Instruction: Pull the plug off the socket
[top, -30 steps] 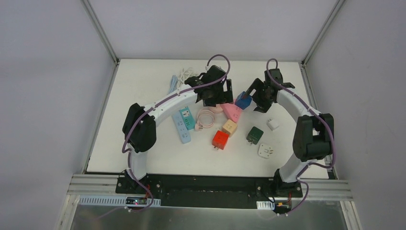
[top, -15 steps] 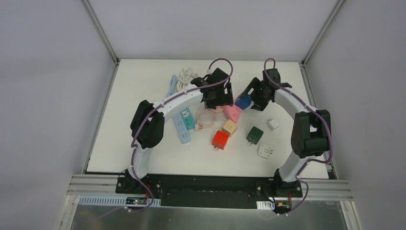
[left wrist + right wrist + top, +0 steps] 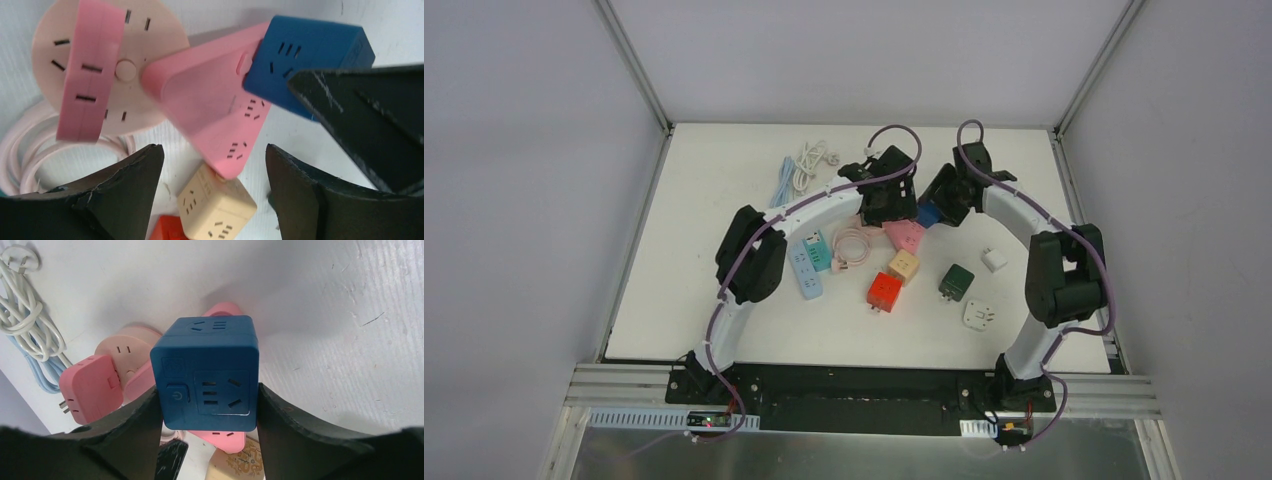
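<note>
White bench (image 3: 704,190), both hands at the pink socket (image 3: 205,95).
My right hand (image 3: 207,402) is clenched on the blue cube plug (image 3: 205,365) butting that socket; my left hand (image 3: 212,150) hangs released, socket just ahead of its spread fingers (image 3: 125,190).

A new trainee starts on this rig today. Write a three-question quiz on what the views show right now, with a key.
1. True or false: the right pincer has a finger against each side of the blue cube socket.
2. What lies directly under the open left pincer in its wrist view? A) pink triangular socket B) green cube C) white adapter
3. Fill in the colour: the ____ cube lies next to the beige cube, on the side toward the arm bases.

Key: 1 true; 2 A; 3 red cube.
</note>
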Robot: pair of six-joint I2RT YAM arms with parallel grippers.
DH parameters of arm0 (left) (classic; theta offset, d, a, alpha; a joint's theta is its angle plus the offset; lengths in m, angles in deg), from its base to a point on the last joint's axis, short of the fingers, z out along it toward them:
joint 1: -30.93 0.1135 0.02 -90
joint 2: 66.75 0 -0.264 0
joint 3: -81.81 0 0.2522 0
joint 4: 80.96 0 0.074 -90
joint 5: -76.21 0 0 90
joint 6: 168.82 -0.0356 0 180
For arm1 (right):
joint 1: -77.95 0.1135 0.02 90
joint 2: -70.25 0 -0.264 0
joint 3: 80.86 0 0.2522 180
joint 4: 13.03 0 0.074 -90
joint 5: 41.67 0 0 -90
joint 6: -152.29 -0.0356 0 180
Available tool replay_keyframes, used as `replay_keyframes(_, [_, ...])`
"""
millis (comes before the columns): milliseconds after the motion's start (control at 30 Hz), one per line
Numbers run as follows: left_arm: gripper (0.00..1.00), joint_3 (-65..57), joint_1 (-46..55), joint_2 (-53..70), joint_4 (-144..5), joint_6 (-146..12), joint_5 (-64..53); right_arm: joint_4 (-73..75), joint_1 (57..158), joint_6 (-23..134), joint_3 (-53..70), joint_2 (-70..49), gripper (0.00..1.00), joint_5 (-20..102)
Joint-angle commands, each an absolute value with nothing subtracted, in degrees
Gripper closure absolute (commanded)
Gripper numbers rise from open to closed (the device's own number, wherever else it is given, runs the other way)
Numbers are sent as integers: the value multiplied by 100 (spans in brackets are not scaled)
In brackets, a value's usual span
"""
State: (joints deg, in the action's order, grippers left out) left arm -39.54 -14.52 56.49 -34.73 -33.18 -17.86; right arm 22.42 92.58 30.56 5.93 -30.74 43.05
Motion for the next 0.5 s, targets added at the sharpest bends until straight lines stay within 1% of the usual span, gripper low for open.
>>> replay_keyframes(0, [24, -4399, -1521, 5968, -3269, -3129, -2215, 2318, 9397, 2690, 576, -2877, 77, 4795])
replay_keyframes(100, [28, -4368, -1534, 6041, -3267, -3014, -2435, 2178, 9405, 2599, 373, -2739, 81, 4990])
replay_keyframes(200, [38, -4324, -1569, 6089, -3214, -3004, -2694, 2147, 9409, 2587, 281, -2681, 83, 4983])
replay_keyframes(267, [42, -4271, -1589, 6117, -3232, -3045, -2797, 2152, 9410, 2602, 270, -2683, 84, 4946])
replay_keyframes(333, [44, -4261, -1615, 6206, -3199, -3110, -2805, 2147, 9411, 2622, 245, -2672, 84, 4892])
replay_keyframes(367, [45, -4280, -1624, 6250, -3146, -3132, -2789, 2135, 9404, 2636, 228, -2674, 82, 4889])
replay_keyframes(400, [47, -4274, -1633, 6294, -3083, -3143, -2766, 2126, 9408, 2652, 217, -2681, 76, 4886])
replay_keyframes(467, [50, -4199, -1637, 6315, -2970, -3158, -2752, 2144, 9395, 2693, 255, -2728, 57, 4892])
